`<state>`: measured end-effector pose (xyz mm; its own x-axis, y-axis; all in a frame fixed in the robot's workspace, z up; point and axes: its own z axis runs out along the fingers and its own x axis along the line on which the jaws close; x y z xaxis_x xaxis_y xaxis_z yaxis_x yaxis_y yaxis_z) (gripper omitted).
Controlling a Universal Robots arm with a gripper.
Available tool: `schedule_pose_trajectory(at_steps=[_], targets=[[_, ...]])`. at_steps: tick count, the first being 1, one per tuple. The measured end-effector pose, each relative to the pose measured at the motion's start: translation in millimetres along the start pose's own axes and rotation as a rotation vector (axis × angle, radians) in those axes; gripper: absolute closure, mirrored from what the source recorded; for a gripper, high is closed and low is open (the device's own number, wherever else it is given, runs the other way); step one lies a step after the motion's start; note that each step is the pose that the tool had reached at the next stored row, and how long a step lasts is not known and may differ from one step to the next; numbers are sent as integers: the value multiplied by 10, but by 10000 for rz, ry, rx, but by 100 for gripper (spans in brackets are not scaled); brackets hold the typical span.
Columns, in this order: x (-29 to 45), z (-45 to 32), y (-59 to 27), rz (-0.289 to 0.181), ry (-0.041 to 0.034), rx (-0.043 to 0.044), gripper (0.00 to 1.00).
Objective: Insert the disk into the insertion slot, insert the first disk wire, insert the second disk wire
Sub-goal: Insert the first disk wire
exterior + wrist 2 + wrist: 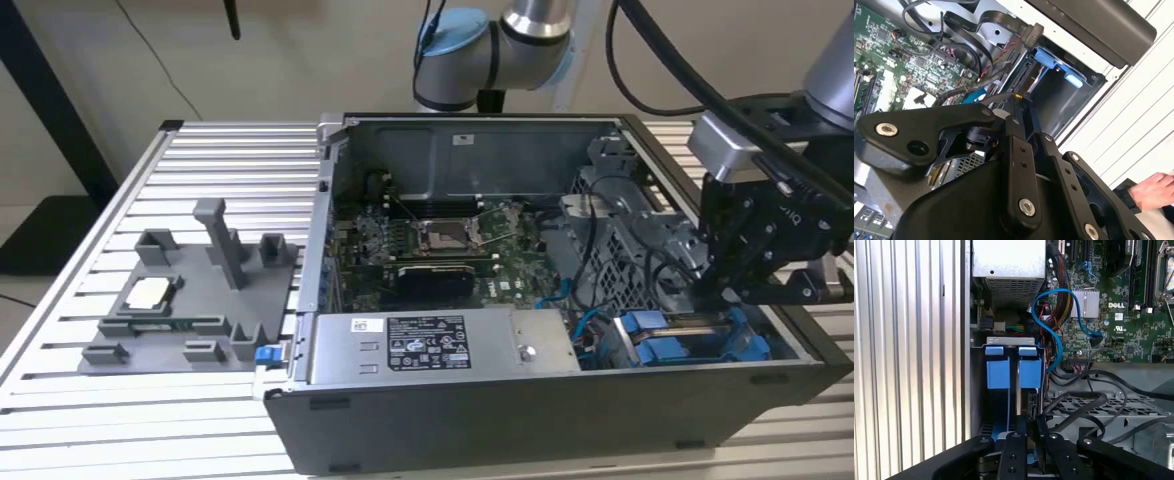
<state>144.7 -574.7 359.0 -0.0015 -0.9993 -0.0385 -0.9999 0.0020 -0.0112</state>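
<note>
Pinching what looked like a black wire [996,94], the fingers [1016,440] were clenched at the near end of the slot [1009,341]. The disk [1028,374] appeared seated there in its blue frame, straight ahead of them, its long axis running along the case's near wall.

Case: your computer case [534,430] sits on the slatted table [200,160]
Tray: the fixture tray [174,340] lies on the table, beside the case, on the exterior view's left
Inside: you'll find the power-supply box [441,345] along the near wall; the motherboard [441,240] behind it
Slot: the insertion slot [681,340] is in the near corner, on the exterior view's right of the power-supply box; your gripper [1030,442] is above it
</note>
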Motion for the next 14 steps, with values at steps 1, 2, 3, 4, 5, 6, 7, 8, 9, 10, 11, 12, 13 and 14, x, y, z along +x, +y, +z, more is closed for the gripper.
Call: schedule_pose_trajectory(at_steps=[1, 2, 3, 4, 5, 6, 7, 8, 9, 10, 11, 12, 13, 14], targets=[[0, 8, -5, -2, -49, 0, 81], [1, 17, -6, -2, -95, 0, 81], [1, 26, -8, -1, -136, 0, 81], [1, 35, -14, -3, -165, 0, 81], [1, 44, -23, -3, -178, 0, 81], [2, 50, -36, -2, -181, 0, 81], [2, 56, -52, -2, -181, 0, 81], [1, 58, -57, -3, -182, 0, 81], [2, 58, -57, -3, -180, 0, 81], [2, 58, -57, -2, -180, 0, 81], [2, 58, -59, -2, -180, 0, 81], [1, 58, -59, -2, -180, 0, 81], [1, 58, -59, -2, -181, 0, 81], [1, 58, -59, -2, -180, 0, 81]])
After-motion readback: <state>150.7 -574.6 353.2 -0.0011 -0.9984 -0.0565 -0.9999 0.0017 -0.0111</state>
